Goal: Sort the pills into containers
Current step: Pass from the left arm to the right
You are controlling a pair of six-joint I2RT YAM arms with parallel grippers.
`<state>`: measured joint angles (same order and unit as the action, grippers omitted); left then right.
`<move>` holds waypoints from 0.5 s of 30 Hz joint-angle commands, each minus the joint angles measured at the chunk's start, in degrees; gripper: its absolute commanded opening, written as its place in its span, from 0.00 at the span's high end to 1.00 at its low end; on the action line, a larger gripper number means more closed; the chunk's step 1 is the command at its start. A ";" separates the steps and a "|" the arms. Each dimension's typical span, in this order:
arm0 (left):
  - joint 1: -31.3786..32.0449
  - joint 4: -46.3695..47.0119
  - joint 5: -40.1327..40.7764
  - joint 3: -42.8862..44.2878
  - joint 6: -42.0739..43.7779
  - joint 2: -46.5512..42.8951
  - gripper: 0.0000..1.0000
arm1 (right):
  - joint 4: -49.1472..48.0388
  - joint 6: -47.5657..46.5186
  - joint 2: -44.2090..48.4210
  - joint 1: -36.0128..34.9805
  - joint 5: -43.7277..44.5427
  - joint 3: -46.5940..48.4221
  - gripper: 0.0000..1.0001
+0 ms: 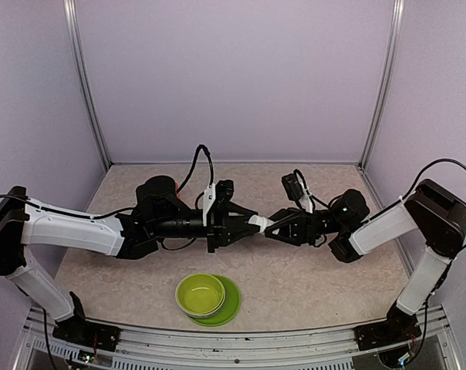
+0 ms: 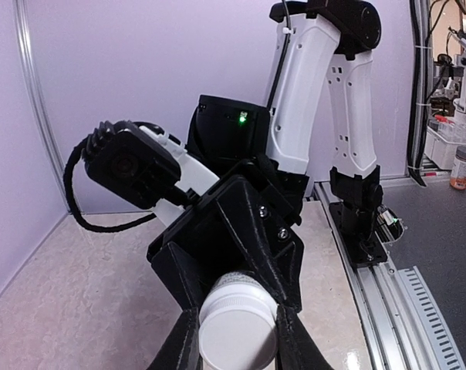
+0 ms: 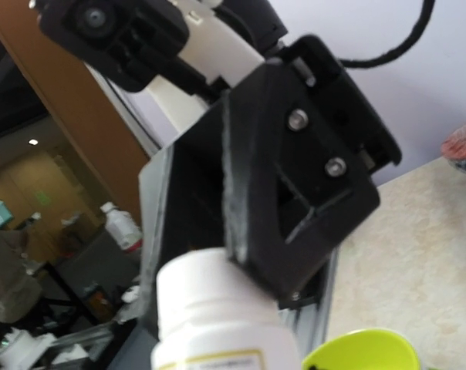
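Containers: the dark green three-compartment strip box shows in no view, so I cannot place it.
Bottle: a white plastic pill bottle [image 2: 237,327] hangs level above the beige table [image 1: 333,277], between both arms.
Left gripper [image 1: 244,223]: clenched on one end.
Right gripper [image 1: 278,227]: jaws flank the other end; they grip it.
Step, likely: uncapping.
Advice: seat the right squarely before twisting and keep the left firm.

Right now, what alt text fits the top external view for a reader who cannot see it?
Above mid-table, the left gripper holds a small white bottle, with the right gripper meeting it from the opposite side. A lime-green bowl sits on a matching plate near the front edge of the beige table.
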<state>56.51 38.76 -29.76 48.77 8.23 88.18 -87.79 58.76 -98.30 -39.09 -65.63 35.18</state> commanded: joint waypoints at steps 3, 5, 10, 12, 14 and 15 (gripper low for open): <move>0.53 1.76 7.85 1.05 -8.21 2.38 0.92 | 18.41 -19.03 7.51 -0.68 7.22 0.47 0.75; 0.55 1.75 10.11 1.74 -11.28 3.34 0.91 | 27.58 -25.86 10.58 -0.87 11.62 0.50 0.76; 1.25 1.65 10.94 2.97 -17.48 4.56 0.86 | 37.95 -37.63 16.42 -1.81 19.47 0.36 0.76; 1.48 1.46 10.65 3.42 -18.90 4.79 0.78 | 38.18 -38.60 17.69 -1.86 20.86 -0.23 0.77; 1.66 1.55 9.99 3.44 -19.08 4.74 0.67 | 37.52 -38.30 18.42 -1.87 21.24 -0.79 0.77; 1.70 1.72 9.86 3.26 -18.99 4.56 0.64 | 37.19 -37.88 18.49 -1.87 20.93 -0.90 0.78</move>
<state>56.64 42.41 -21.41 50.87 -8.27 90.78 -53.71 24.99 -81.43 -39.09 -50.39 34.68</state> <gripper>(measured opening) 0.299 0.351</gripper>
